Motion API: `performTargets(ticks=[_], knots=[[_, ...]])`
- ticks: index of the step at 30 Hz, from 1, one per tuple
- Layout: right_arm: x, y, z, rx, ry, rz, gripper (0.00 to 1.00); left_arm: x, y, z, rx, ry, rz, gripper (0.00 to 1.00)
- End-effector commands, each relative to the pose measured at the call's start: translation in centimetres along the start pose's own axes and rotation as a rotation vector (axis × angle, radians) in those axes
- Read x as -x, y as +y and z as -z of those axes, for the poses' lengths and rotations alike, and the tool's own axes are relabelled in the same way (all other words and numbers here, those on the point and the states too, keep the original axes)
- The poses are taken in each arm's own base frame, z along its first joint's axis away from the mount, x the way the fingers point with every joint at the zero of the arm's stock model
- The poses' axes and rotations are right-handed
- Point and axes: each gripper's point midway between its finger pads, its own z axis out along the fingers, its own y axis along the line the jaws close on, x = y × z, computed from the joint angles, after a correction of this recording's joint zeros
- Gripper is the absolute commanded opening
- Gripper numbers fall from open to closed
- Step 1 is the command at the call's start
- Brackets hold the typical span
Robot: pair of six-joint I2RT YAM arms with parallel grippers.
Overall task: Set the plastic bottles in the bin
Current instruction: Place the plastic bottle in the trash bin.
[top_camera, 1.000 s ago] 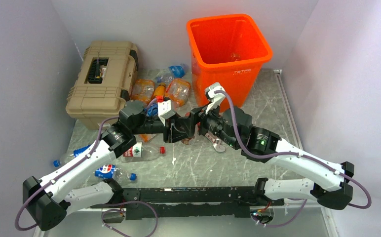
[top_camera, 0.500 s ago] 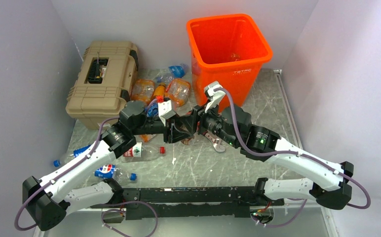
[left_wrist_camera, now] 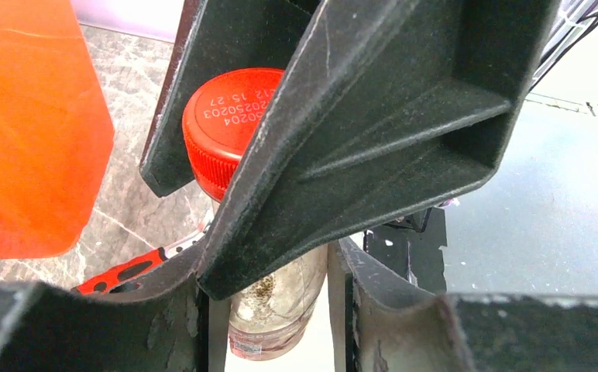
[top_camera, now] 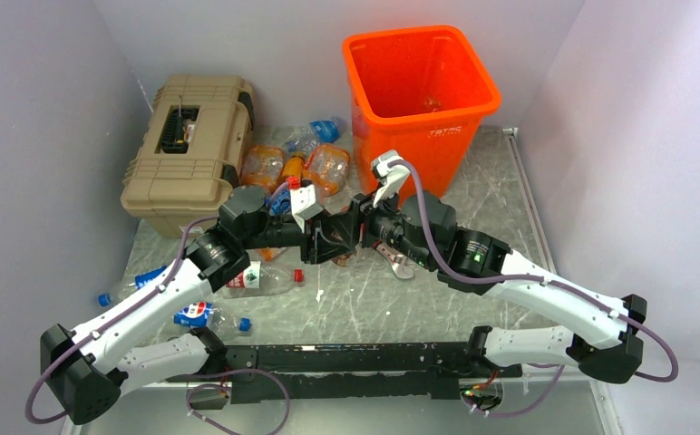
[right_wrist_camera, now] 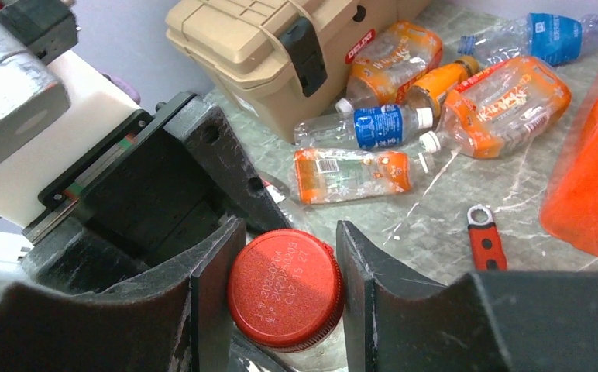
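Note:
One clear plastic bottle with a red cap (right_wrist_camera: pixel 286 288) hangs between both grippers at the table's middle. My left gripper (left_wrist_camera: pixel 276 267) is opening slightly around its body (left_wrist_camera: pixel 280 298). My right gripper (right_wrist_camera: pixel 284 267) is shut on the cap, both fingers touching it. In the top view the two grippers meet, left gripper (top_camera: pixel 331 241) facing right gripper (top_camera: pixel 363 232), and hide the bottle. The orange bin (top_camera: pixel 437 149) stands just behind them. Several more bottles (top_camera: pixel 303 169) lie by the bin, and others lie at the near left (top_camera: pixel 269 279), (top_camera: pixel 206 314), (top_camera: pixel 133 283).
A tan toolbox (top_camera: pixel 188 149) sits at the back left beside the pile. A red-handled wrench (right_wrist_camera: pixel 483 242) lies on the table under my right arm, also visible as the wrench (top_camera: pixel 397 263) from above. Walls close in both sides.
My right gripper's jaws have closed onto the red cap. Both arms have stayed nearly where they were, and the left gripper has opened a little around the bottle.

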Motion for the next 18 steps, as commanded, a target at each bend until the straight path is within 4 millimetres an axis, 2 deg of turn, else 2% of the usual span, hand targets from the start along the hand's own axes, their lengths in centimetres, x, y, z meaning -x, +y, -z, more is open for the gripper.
performTargets(ticks=[1,2,3,6,10,14,18], knots=[[1.6,-1.1,0.5,-0.055,-0.046,-0.001,0.00,2.2,-0.8,0.3,-0.013,-0.054,-0.040,0.62],[2.2,-1.4,0.7,-0.074,-0.060,0.005,0.00,2.3,-0.6,0.3,0.003,-0.055,-0.032,0.85],[2.8,-1.7,1.0,-0.093,-0.074,0.014,0.00,2.4,-0.4,0.4,0.017,-0.059,-0.030,0.98],[6.0,-3.1,2.5,-0.178,-0.148,0.061,0.00,2.7,0.1,0.8,0.067,-0.085,-0.043,0.99],[11.5,-5.4,5.2,-0.328,-0.302,0.133,0.00,4.0,0.9,2.1,0.164,-0.162,-0.090,1.00],[18.1,-7.5,8.1,-0.486,-0.517,0.211,0.00,5.0,1.8,3.5,0.258,-0.220,-0.132,0.99],[24.3,-9.2,10.3,-0.542,-0.731,0.217,0.00,5.1,2.8,4.1,0.327,-0.228,-0.151,0.99]])
